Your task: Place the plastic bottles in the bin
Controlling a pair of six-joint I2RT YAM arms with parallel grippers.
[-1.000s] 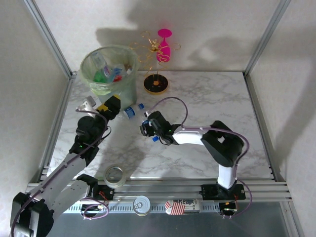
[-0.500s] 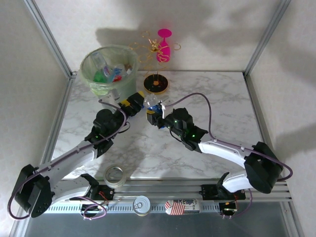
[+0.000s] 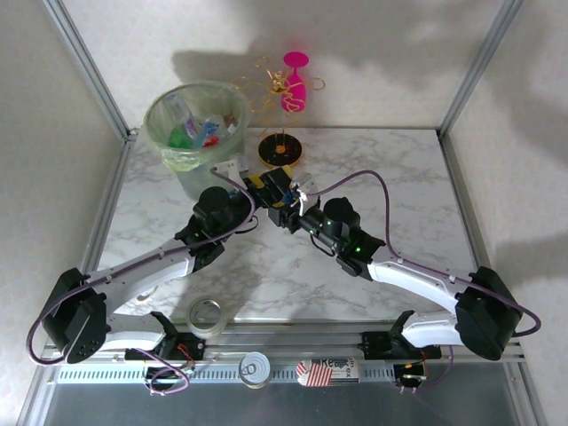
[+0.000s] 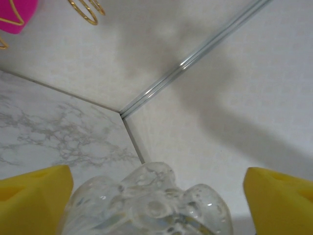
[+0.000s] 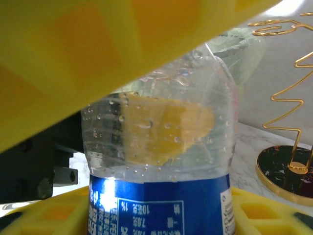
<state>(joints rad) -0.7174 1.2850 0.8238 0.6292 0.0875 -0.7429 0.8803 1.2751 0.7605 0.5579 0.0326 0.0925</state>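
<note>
A: Where is the bottle (image 5: 161, 205)?

B: Above the counter (image 3: 382, 177), near the bin (image 3: 182, 164), at the place where the two arms meet. The right tool (image 5: 156, 127) pinches it. The right wrist view shows that tool's yellow fingers on either side of the blue label.

A: And the left tool (image 4: 156, 196)?

B: It is spread around the bottle's bottom end. In the left wrist view one yellow pad (image 4: 32, 198) is just at the bottle's side. The other pad is close to the bottle's other side, with only a narrow strip of bare wall between them.

A: Does the first pad touch the bottle?

B: That cannot be told.

A: What does the top view add?

B: It shows the bin with several bottles (image 3: 197, 131) inside its pale green bag. A pink goblet (image 3: 295, 80) is by a gold wire stand (image 3: 280, 151) behind, and a tape roll (image 3: 206, 315) lies at the near edge. In that view the two tools mostly hide the held bottle.
</note>
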